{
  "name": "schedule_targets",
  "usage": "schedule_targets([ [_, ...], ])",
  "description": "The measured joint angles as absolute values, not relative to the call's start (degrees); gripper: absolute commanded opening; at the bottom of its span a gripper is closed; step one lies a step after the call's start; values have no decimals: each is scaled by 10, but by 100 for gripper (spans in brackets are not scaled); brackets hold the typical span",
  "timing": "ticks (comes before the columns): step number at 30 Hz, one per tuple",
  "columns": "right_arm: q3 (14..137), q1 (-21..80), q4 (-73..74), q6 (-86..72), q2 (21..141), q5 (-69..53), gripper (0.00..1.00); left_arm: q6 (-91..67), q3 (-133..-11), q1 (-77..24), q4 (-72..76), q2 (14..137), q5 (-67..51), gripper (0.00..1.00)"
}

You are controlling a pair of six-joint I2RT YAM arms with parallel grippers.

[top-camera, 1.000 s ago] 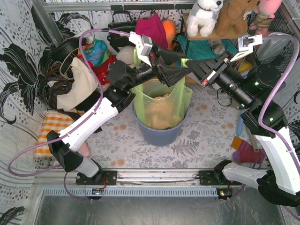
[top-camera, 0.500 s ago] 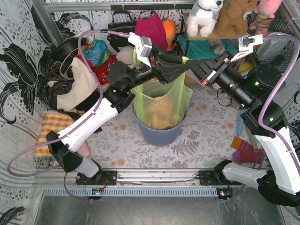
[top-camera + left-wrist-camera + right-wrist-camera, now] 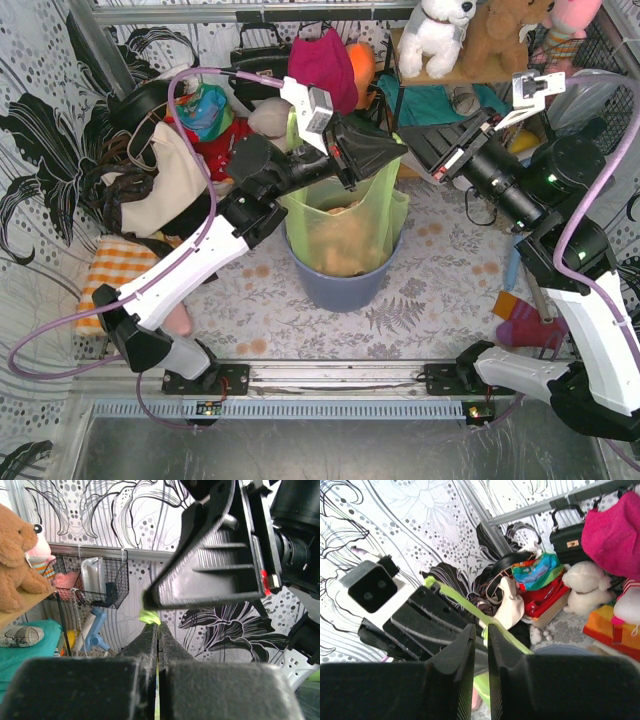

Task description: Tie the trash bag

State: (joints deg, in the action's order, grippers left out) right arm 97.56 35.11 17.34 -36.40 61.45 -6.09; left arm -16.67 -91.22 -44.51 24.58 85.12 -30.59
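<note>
The lime-green trash bag (image 3: 345, 225) stands in a blue-grey round bin (image 3: 340, 285), with tan scraps showing through it. My left gripper (image 3: 400, 150) hovers above the bag's right rim, shut on a handle strip (image 3: 149, 616); the green film runs between its pressed jaws (image 3: 159, 626). My right gripper (image 3: 418, 140) is just to its right, tip to tip with it. In the right wrist view its jaws (image 3: 481, 628) stand a narrow gap apart, and the strip (image 3: 465, 605) stretches taut past their tips to the left gripper (image 3: 420, 622).
A cream tote (image 3: 170, 185) and a heap of bags lie left of the bin. A pink bag (image 3: 322, 60) and black handbag (image 3: 255, 65) hang behind. Plush toys (image 3: 470, 35) sit on a shelf at back right. An orange checked cloth (image 3: 115, 270) lies at left.
My left gripper has closed onto the handle strip and shifted slightly right. My right gripper's jaws have parted a little.
</note>
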Motion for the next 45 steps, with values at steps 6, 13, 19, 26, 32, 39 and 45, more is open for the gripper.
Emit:
schedule_targets([
  [6, 1017, 351, 175, -326, 624, -50, 30, -131, -911, -467, 191, 824, -303, 0],
  [13, 1129, 351, 195, -249, 691, -123, 43, -103, -887, -490, 143, 779, -304, 0],
  [19, 1218, 351, 210, -190, 780, -254, 58, -96, -855, -502, 132, 759, -310, 0],
  [26, 1269, 351, 227, -171, 866, -353, 64, -93, -825, -514, 125, 739, -311, 0],
  [32, 1296, 351, 229, -190, 914, -391, 64, -91, -824, -518, 122, 730, -310, 0],
  [39, 1305, 361, 230, -204, 928, -399, 67, -90, -823, -521, 114, 729, -306, 0],
  [45, 1348, 394, 245, -204, 935, -383, 64, -89, -823, -521, 106, 729, -306, 0],
])
